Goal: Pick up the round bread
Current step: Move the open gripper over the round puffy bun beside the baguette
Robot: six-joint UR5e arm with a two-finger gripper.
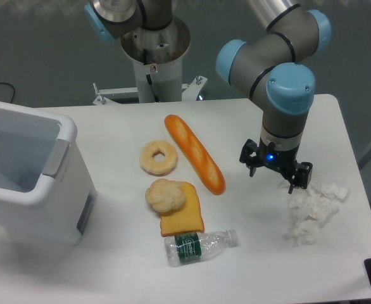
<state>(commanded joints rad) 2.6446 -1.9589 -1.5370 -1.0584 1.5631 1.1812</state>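
round bread (166, 195) on toast slice (184, 218), spread empty gripper (275, 175) well apart beside crumpled tissue (312, 212)

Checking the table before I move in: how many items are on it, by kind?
Bread: 4, the round bread, bagel, baguette, toast slice
Plastic bottle: 1
Crumpled paper: 1
Bin: 1
Total: 7
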